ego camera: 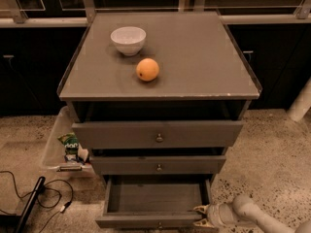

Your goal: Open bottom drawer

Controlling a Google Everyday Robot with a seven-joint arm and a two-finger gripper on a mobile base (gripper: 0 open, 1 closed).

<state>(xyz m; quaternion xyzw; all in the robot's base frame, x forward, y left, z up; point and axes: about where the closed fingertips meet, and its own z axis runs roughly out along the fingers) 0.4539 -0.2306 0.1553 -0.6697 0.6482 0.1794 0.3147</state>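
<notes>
Bottom drawer point(155, 198) stands well out. Your gripper point(200, 216) sits at its 4 o'clock corner, fingers apart astride the front. An off-centre pull there could rack and jam it.

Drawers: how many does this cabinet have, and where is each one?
3. The top drawer sits under the tabletop, the middle drawer below it, and the bottom drawer lowest, pulled open. None looks hidden. The gripper is at the bottom drawer's right front corner.
</notes>
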